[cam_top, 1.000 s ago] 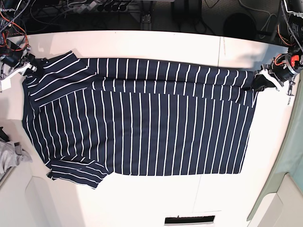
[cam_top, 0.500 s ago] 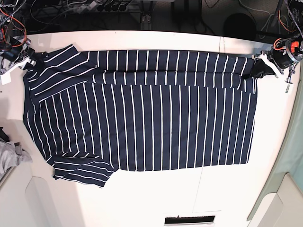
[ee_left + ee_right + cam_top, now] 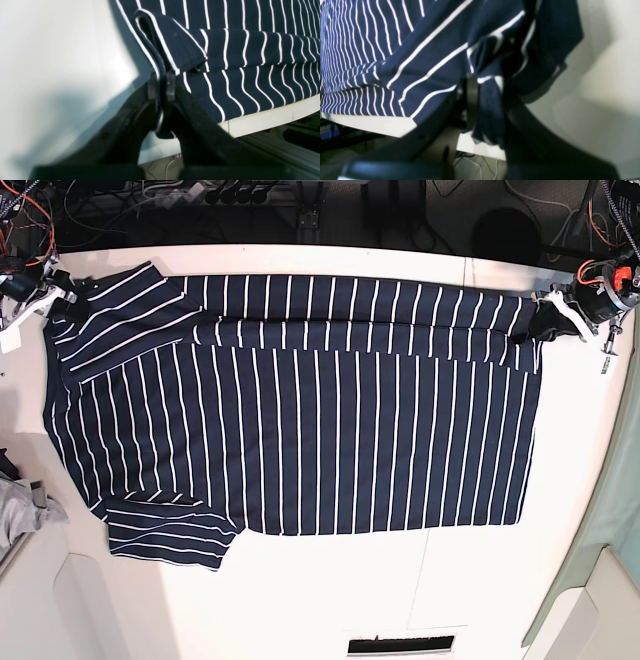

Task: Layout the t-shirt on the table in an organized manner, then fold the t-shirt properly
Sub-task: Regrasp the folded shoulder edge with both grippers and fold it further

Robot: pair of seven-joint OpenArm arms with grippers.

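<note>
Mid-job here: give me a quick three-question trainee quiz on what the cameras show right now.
1. True or false: the left gripper is shut on the t-shirt.
2. Multiple choice: the grey cloth lies A) on the shirt, B) apart from it at the base view's left edge, C) in the right gripper.
3. Fill in: both grippers pinch the shirt along the table's ___ edge in the base view.

Key: 1 true; 2 B; 3 far (top).
</note>
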